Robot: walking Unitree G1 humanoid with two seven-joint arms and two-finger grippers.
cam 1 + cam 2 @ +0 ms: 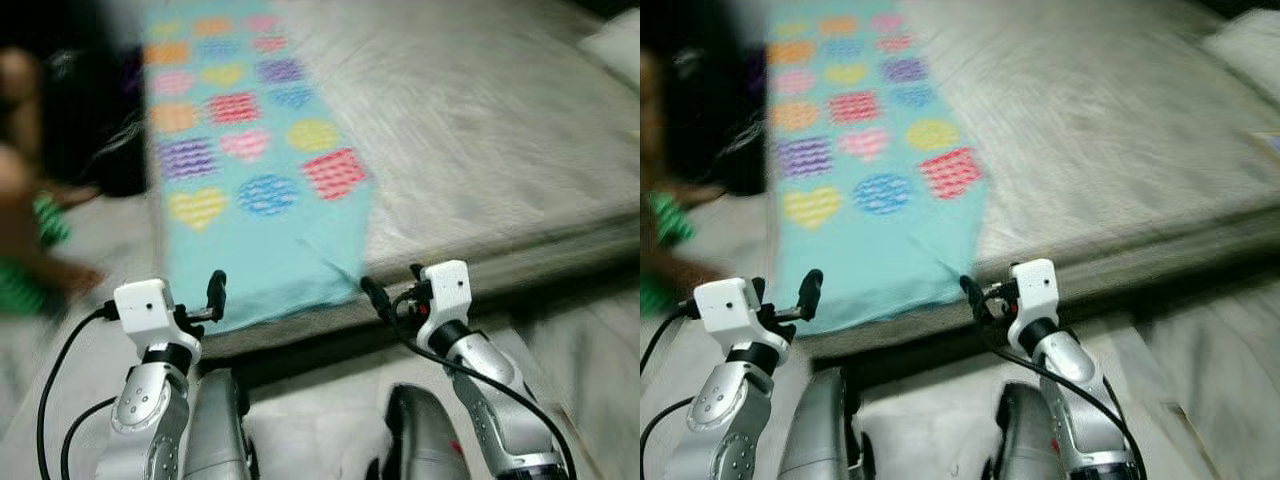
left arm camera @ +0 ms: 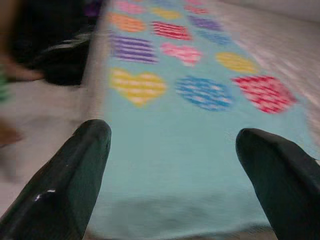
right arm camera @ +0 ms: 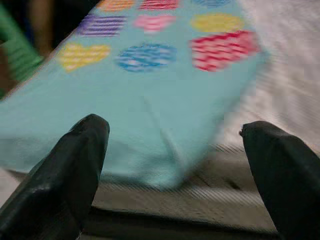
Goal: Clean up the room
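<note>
A light blue blanket with coloured hearts, circles and squares lies spread along the left part of a grey bed, its near end hanging over the bed's front edge. My left gripper is open, held low in front of the blanket's near left corner. My right gripper is open too, just before the blanket's near right corner. Neither one touches the cloth. All views are blurred.
A person on a green stool is at the far left beside the bed, next to a dark object. A white pillow lies at the bed's far right. Pale floor runs below the bed edge.
</note>
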